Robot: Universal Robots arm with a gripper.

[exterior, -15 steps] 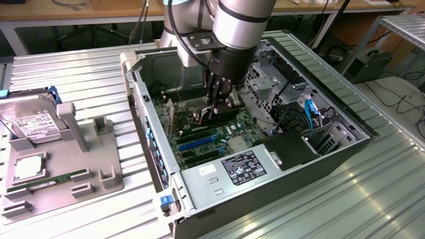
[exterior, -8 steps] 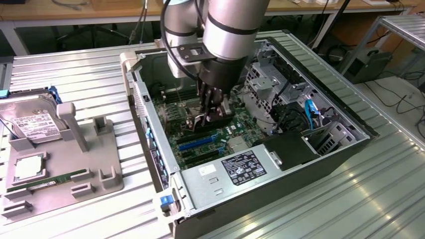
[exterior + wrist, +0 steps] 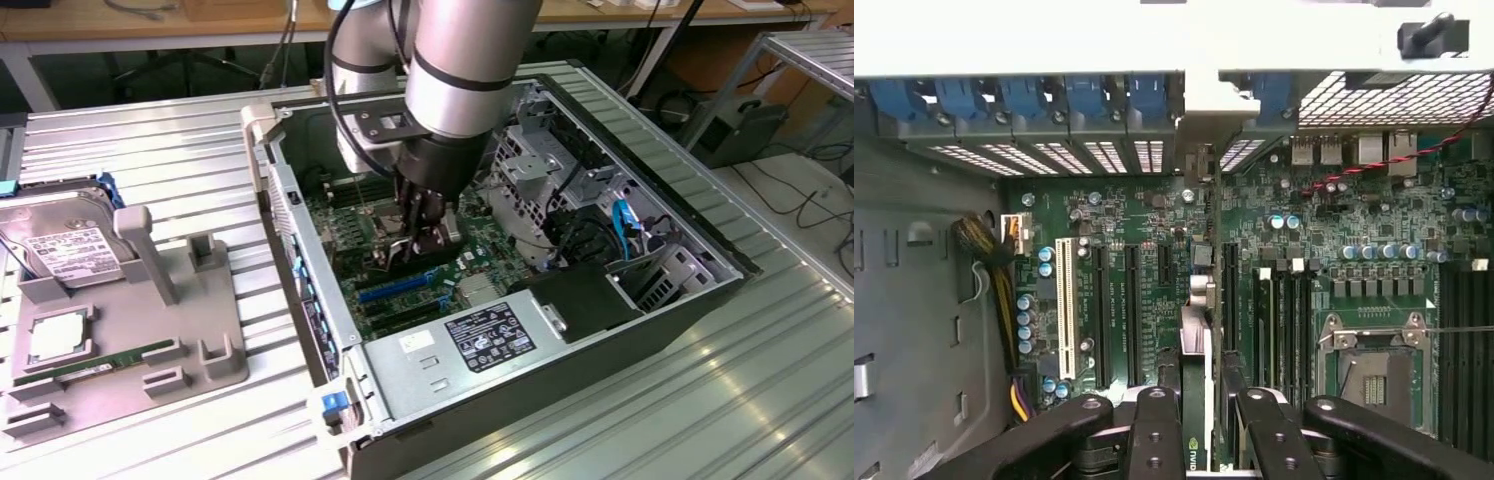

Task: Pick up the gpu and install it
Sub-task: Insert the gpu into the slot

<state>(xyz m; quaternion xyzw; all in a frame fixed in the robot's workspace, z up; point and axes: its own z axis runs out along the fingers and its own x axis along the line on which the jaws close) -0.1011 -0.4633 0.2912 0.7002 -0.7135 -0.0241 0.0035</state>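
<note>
Ribbed metal sheeting [image 3: 747,400] is forming the work surface, and we are seeing an open computer case [image 3: 694,300] lying on it with its side panel off and the motherboard [image 3: 400,285] facing up. Behind it, wooden benches and cables are running along the back of the room.

We are watching the arm [image 3: 461,70] reaching down into the case, with the gripper [image 3: 424,238] low over the motherboard, just above the blue expansion slots [image 3: 395,290]. In the wrist view we are looking along the black fingers [image 3: 1154,440] toward the board. They are closing on the gpu [image 3: 1196,400], which is standing on edge between them: a thin dark card with a green logo near the fingers and its silvery bracket end [image 3: 1194,320] pointing toward the rear slot openings [image 3: 1154,155]. The card is hanging over the motherboard between the long black slots [image 3: 1132,310] and the memory slots [image 3: 1279,330]; we cannot tell whether its edge is touching a slot.

At the exterior view's left, a grey holder tray [image 3: 127,370] is sitting on the metal sheeting, well apart from the case. It is carrying a silver hard drive [image 3: 60,245] lying label up, a processor chip [image 3: 56,338] lying flat, and a narrow green memory stick [image 3: 94,365] near its front edge.
</note>
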